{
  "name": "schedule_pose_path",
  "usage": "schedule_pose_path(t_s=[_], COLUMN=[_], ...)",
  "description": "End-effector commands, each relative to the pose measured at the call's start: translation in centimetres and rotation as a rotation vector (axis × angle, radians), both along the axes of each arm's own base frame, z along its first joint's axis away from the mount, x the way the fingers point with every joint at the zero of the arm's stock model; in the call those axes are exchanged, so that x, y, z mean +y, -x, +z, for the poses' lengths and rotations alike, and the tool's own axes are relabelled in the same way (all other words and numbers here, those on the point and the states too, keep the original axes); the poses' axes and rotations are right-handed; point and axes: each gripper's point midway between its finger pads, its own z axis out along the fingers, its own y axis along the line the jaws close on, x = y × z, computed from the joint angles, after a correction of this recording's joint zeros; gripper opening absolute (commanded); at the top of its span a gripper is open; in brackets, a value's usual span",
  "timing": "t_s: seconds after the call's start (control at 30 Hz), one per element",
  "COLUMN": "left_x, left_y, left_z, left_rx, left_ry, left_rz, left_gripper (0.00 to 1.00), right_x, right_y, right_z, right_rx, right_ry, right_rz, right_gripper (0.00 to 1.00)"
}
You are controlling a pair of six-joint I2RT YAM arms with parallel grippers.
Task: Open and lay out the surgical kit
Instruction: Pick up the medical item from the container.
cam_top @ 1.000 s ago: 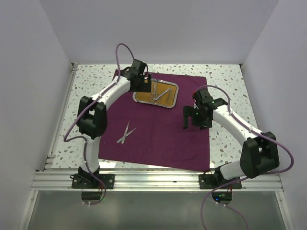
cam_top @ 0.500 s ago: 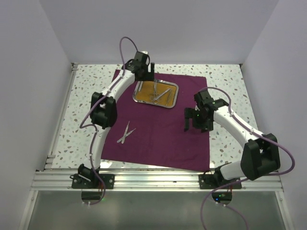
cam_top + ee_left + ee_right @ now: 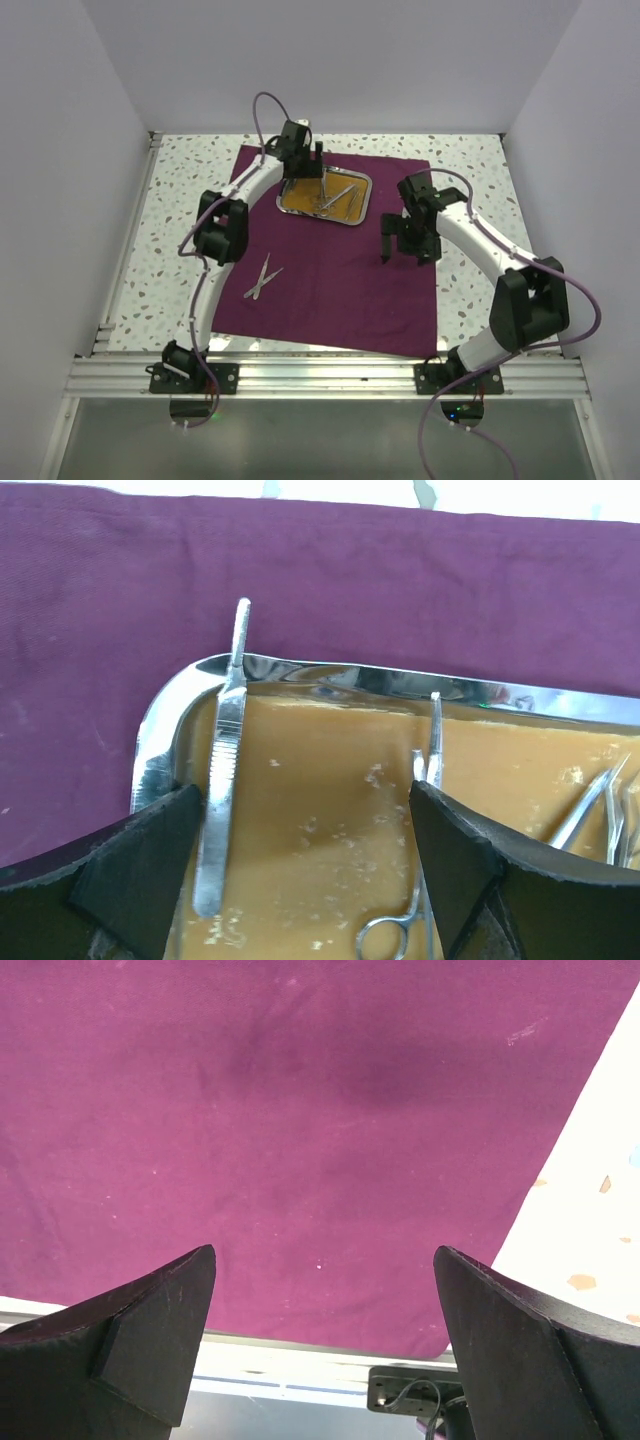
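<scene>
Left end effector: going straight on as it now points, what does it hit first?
Likely the tray floor, between the scalpel handle and a ring-handled instrument. The open left end effector straddles that gap; the scalpel handle lies close by one finger. Depth unclear.

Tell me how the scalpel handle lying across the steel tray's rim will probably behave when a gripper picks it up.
The scalpel handle looks like thin polished steel, so it is probably stiff, light and slippery in a gripper. Its far end rests over the rim of the steel tray, so a push may make it slide or pivot rather than roll.
</scene>
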Motion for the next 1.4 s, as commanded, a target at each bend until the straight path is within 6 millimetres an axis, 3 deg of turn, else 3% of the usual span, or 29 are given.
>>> schedule_pose_path(t_s=[0.0,0.27,0.5,0.83,1.03,1.07,1.1,1.3,1.37], left_x=[0.0,1.3,2.9,6.7,7.3,7.3,7.3,7.0,7.0], left_y=[-1.1,-1.2,-1.5,0.7,1.9,2.0,2.1,3.0,3.3], left_z=[2.4,-0.2,-1.7,-6.6,-8.3,-8.2,-8.4,-9.1,-9.3], left_rx=[-0.082,-0.028,-0.003,0.106,0.152,0.154,0.159,0.185,0.196], left_ry=[0.049,0.042,-0.016,-0.216,-0.242,-0.244,-0.245,-0.261,-0.266], left_rz=[0.006,0.020,0.072,0.137,0.140,0.141,0.140,0.123,0.120], left_gripper=[0.90,0.88,0.68,0.59,0.37,0.26,0.22,0.15,0.01], right_x=[-0.4,-0.1,0.1,0.0,-0.1,-0.2,-0.2,-0.4,-0.3], right_y=[-0.2,-0.8,-1.2,-0.7,-0.3,-0.1,-0.1,0.4,0.6], right_z=[0.6,0.4,0.7,-0.3,-0.6,-0.8,-0.8,-1.4,-1.5], right_rx=[0.013,0.023,0.015,0.031,0.032,0.037,0.034,0.037,0.038], right_ry=[0.023,0.022,0.022,0.018,0.019,0.023,0.022,0.021,0.018], right_rz=[-0.018,-0.043,-0.054,-0.061,-0.056,-0.055,-0.055,-0.053,-0.049], right_gripper=[0.94,0.94,0.93,0.93,0.93,0.93,0.93,0.93,0.93])
